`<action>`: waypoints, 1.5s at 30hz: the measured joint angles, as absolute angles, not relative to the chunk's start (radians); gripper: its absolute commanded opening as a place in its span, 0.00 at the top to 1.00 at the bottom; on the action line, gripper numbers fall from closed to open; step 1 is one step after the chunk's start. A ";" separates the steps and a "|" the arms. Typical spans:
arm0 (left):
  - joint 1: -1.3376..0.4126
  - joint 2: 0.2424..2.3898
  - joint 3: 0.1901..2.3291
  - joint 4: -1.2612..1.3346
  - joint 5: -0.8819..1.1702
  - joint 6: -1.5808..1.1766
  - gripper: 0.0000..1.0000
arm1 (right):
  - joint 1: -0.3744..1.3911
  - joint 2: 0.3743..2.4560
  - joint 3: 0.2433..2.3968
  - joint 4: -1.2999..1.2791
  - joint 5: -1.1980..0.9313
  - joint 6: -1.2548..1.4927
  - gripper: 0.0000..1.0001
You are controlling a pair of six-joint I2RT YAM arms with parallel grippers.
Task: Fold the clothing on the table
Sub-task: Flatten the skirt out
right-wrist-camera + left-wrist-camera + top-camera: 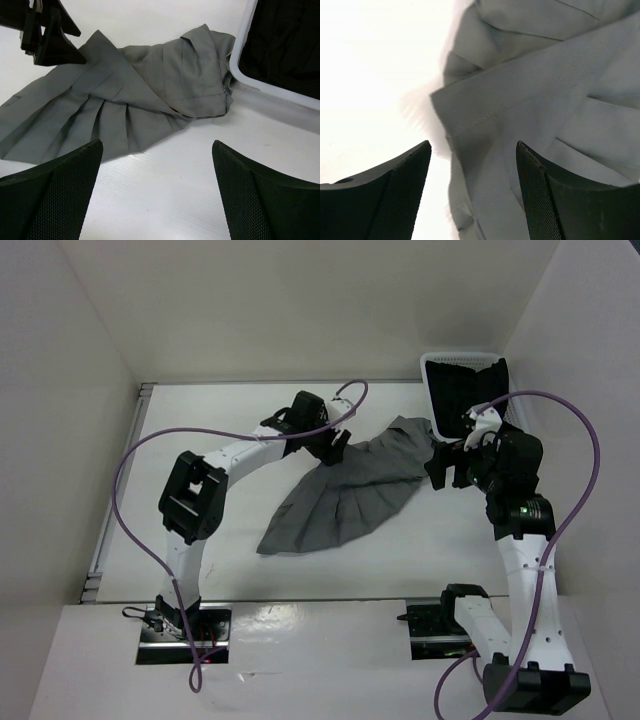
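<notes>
Overhead, top view: grey skirt (350, 495) lies on table (240, 570), waist end beside white mesh basket (450, 362), hem fanned away from basket. L gripper (335, 452) sits over skirt edge, well apart from basket. R gripper (437, 468) sits just beside basket.

L wrist view: fingers (400, 190) apart, straddling skirt edge.

R wrist view: fingers (60, 195) apart, nothing between. Skirt waist meets basket rim.

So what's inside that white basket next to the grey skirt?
A black cloth fills the white basket as far as it shows. Anything beneath that cloth is covered, so I cannot tell what else is in there.
</notes>
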State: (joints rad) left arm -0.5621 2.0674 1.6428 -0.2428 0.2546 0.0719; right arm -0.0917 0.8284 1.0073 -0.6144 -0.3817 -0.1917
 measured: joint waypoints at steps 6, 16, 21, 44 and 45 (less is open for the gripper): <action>-0.553 2.093 1.673 -0.242 0.216 0.071 0.26 | -0.100 0.826 1.007 -0.614 -0.390 -0.192 0.06; -0.549 2.153 1.728 -0.276 0.262 0.073 0.33 | -0.117 0.819 1.005 -0.614 -0.408 -0.192 0.06; -0.542 2.158 1.741 -0.290 0.314 0.073 0.45 | -0.121 0.810 1.005 -0.614 -0.411 -0.192 0.06; -0.519 2.077 1.670 -0.311 0.372 0.064 1.00 | -0.136 0.801 0.991 -0.616 -0.463 -0.211 0.06; -0.515 2.043 1.647 -0.314 0.368 0.058 1.00 | -0.136 0.812 0.991 -0.616 -0.473 -0.217 0.06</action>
State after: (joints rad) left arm -0.5152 2.0426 1.6466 -0.3141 0.3679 0.0578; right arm -0.1356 0.8120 0.9913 -0.6159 -0.4732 -0.2173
